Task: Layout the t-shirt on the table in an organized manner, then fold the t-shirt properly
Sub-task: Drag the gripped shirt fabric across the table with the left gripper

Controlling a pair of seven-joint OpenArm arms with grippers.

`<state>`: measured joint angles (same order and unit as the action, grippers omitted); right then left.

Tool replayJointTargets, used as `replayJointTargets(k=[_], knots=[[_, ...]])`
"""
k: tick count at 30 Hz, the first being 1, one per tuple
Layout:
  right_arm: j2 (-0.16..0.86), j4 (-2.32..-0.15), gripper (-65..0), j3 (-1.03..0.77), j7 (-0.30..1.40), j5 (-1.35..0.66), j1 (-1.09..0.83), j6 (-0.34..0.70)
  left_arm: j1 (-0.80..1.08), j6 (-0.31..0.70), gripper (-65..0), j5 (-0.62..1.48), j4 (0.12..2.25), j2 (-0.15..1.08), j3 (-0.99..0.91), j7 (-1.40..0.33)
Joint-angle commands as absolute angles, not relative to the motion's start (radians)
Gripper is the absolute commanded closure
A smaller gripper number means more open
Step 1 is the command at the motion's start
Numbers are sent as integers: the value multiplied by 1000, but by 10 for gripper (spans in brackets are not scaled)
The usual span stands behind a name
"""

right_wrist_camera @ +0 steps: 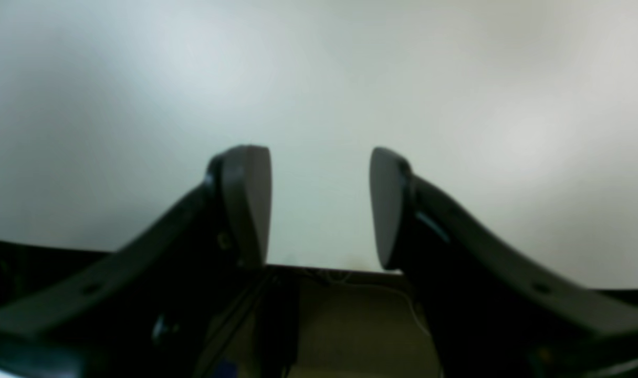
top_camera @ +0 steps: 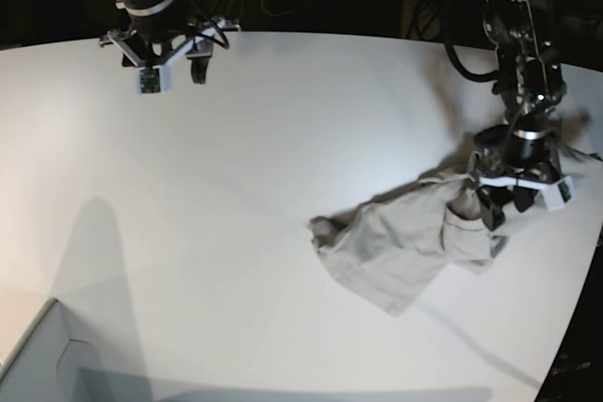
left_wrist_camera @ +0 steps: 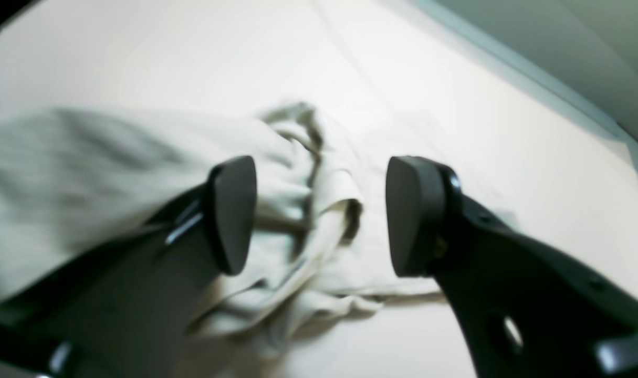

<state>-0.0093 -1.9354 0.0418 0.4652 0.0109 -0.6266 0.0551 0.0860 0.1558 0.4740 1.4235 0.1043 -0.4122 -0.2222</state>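
The light grey-beige t-shirt [top_camera: 405, 242] lies crumpled on the right side of the white table [top_camera: 283, 138], with one end bunched up under my left gripper [top_camera: 504, 202]. In the left wrist view, that gripper [left_wrist_camera: 321, 215] stands open right over the rumpled folds of the t-shirt [left_wrist_camera: 87, 173], the cloth loose between and below its fingers [left_wrist_camera: 234, 210]. My right gripper [top_camera: 177, 65] hangs far off at the table's back left, above bare tabletop. It is open with nothing between its fingers [right_wrist_camera: 250, 199] in the right wrist view, where the gripper [right_wrist_camera: 321, 205] faces plain table [right_wrist_camera: 319, 79].
A pale grey box corner [top_camera: 38, 364] sits at the front left of the table. The table's curved right edge [top_camera: 584, 280] runs close beside the left gripper, and dark surroundings lie beyond the back edge. The left wrist view shows the table edge and floor [left_wrist_camera: 560, 42] at its upper right.
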Motion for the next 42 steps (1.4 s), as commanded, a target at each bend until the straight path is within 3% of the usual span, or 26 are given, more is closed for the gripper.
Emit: replayJointTargets(k=[1,6,8,11,14,19,23,29,35,42], knots=[[-8,-1952,-305,39,444,5,-630,67,54,163,-370,479,1420,111,-410,-197],[-8,-1952,-305,36,444,5,-631,67,-31,163,-368,479,1268,111,-392,-197],[-8,-1952,-305,36,444,5,-631,67,-53,163,-333,479,1214,114,-367,-197],[-8,-1952,-305,36,444,5,-631,67,-61,163,-204,479,1191,125,-332,-191],[-8,-1952,-305,36,444,5,-631,67,-61,163,0,481,1224,120,-318,-196],[-8,-1951,-305,36,444,5,-627,67,-30,157,0,483,1442,114,-318,-197],[-7,-1951,-305,36,444,5,-624,67,-21,88,-1,481,1658,84,-308,-199],[4,-1951,-305,36,444,5,-621,67,-36,81,-1,481,1842,73,-128,-197],[27,-1951,-305,19,446,5,-627,65,-102,81,-1,481,1837,25,-61,-197],[28,-1946,-305,-7,446,5,-630,65,-174,81,-4,481,1722,-82,153,-193]])
